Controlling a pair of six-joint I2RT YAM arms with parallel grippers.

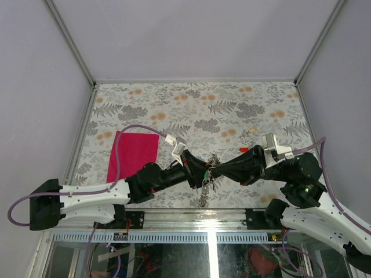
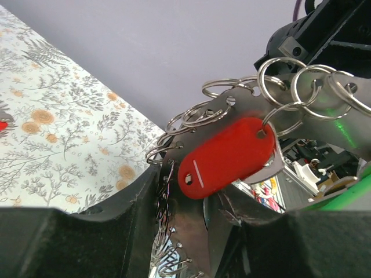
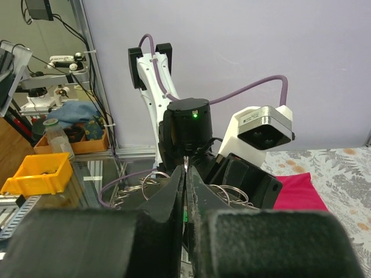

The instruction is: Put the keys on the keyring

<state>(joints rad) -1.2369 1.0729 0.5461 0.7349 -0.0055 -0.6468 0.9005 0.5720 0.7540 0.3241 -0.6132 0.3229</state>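
Note:
The keyring is a dark metal strip with several silver split rings, held up between both grippers above the table's near middle. In the left wrist view the strip sits between my left gripper's fingers, and a key with a red plastic head hangs from one ring. My left gripper is shut on the strip. My right gripper meets it from the right, its jaws shut on a thin silver ring seen edge on. A red key and a pale yellow key lie on the table.
A magenta cloth lies flat at the left; it also shows in the right wrist view. The floral table mat stretches to the grey back and side walls. The table's near metal edge runs just below the grippers.

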